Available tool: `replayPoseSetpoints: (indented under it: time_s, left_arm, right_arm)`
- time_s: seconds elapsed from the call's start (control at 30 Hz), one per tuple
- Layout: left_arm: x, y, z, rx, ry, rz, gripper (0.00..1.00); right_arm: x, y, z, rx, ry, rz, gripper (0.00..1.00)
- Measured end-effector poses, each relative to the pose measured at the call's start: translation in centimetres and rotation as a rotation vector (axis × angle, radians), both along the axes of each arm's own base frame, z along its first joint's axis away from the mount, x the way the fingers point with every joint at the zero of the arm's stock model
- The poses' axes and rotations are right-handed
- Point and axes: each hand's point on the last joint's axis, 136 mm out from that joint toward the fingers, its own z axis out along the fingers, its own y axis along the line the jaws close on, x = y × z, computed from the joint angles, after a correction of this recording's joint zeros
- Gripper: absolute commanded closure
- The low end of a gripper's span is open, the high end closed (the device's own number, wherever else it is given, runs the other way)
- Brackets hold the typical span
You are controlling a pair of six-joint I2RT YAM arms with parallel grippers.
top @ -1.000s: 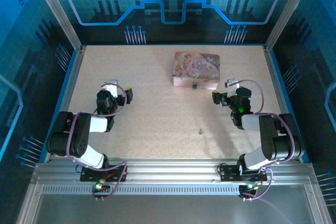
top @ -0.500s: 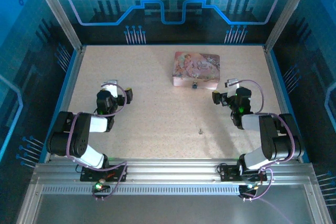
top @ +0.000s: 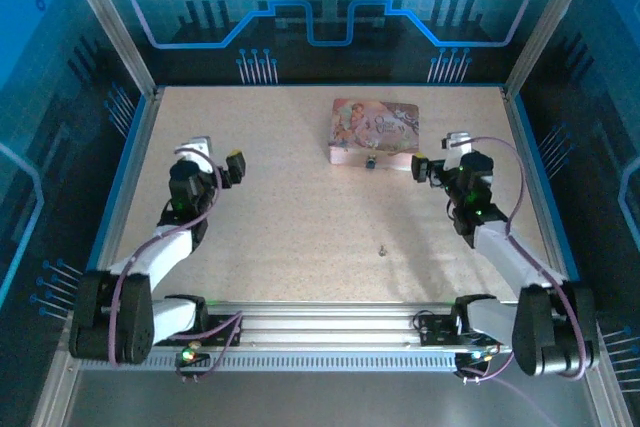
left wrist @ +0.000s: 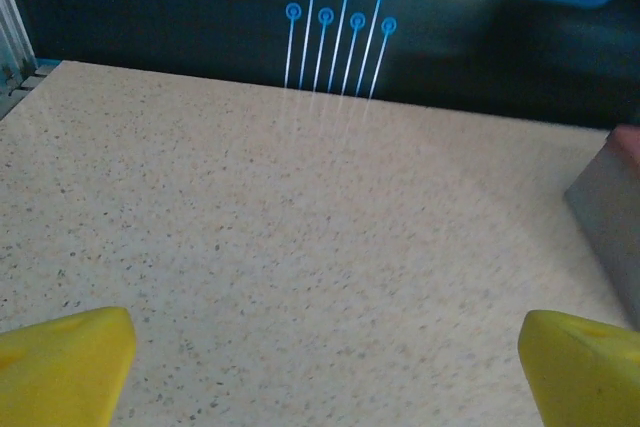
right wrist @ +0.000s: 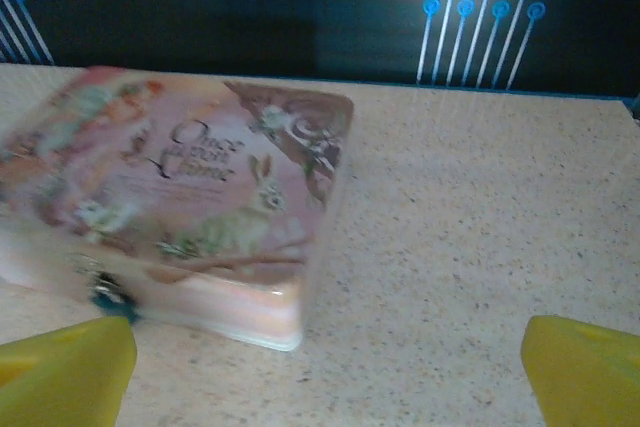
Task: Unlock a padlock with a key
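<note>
The tiny dark padlock (top: 370, 161) hangs at the front wall of the pink picture tin (top: 375, 129); in the right wrist view the padlock (right wrist: 105, 293) sits low on the tin (right wrist: 190, 187), just above my left yellow fingertip (right wrist: 65, 372). The small grey key (top: 383, 250) lies alone on the speckled table, nearer than the tin. My right gripper (top: 437, 155) hovers open just right of the tin, with nothing between its jaws (right wrist: 325, 377). My left gripper (top: 218, 159) is open over bare table at the left (left wrist: 320, 367), far from the key and the padlock.
A grey corner of the tin (left wrist: 610, 217) enters the left wrist view at the right edge. Blue rails (top: 140, 162) and dark printed walls (top: 320, 37) enclose the table. Bare tabletop (top: 300, 207) stretches between the two arms.
Both arms have stretched out from their folded pose. The left gripper moved left and farther away; the right gripper moved right and farther away, beside the tin. Both stayed open.
</note>
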Motion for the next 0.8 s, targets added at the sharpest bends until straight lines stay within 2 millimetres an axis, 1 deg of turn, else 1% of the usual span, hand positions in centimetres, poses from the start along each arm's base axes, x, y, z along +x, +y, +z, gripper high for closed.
replayPoseSetpoints:
  time_s: [0.03,0.1,0.17,0.23,0.3,0.37,0.47,0.53,0.6,0.7,0.8]
  left_arm:
    - [-0.1,-0.1,1.1,-0.037,-0.006,0.002,0.01]
    - [-0.6,-0.6,2.8,-0.115,-0.012,-0.008,0.01]
    - [-1.4,-1.3,3.3,-0.19,0.004,-0.03,0.01]
    - [-2.3,-2.2,3.0,-0.266,0.044,-0.056,0.01]
    - [-3.2,-3.3,2.6,-0.335,0.09,-0.086,0.01]
    - [-4.0,-4.9,2.4,-0.391,0.124,-0.129,0.01]
    - [-5.2,-8.4,2.3,-0.457,0.17,-0.229,0.01]
    - [-6.1,-10.9,1.9,-0.492,0.207,-0.298,0.02]
    - [-7.2,-13.4,0.9,-0.532,0.256,-0.359,0.02]
    - [-8.1,-16.0,-1.0,-0.58,0.324,-0.409,0.03]
    - [-8.4,-18.1,-2.9,-0.611,0.39,-0.435,0.03]
  right_arm:
    - [-0.4,0.5,0.7,0.015,0.012,0.009,0.0]
    - [-1.3,1.3,1.4,0.05,0.057,0.021,0.0]
    - [-2.4,2.1,1.3,0.094,0.126,0.037,0.0]
    - [-3.6,3.0,0.7,0.139,0.211,0.056,0.0]
    - [-5.1,4.2,-0.4,0.178,0.311,0.086,0.04]
    - [-6.8,5.5,-1.8,0.207,0.421,0.122,0.08]
    - [-9.5,7.7,-4.2,0.219,0.59,0.174,0.13]
    - [-11.2,9.1,-5.8,0.213,0.696,0.203,0.17]
    - [-13.0,10.3,-7.5,0.2,0.804,0.225,0.21]
    - [-14.6,11.3,-9.5,0.172,0.913,0.237,0.26]
    - [-15.8,12.0,-11.5,0.122,1.01,0.243,0.32]
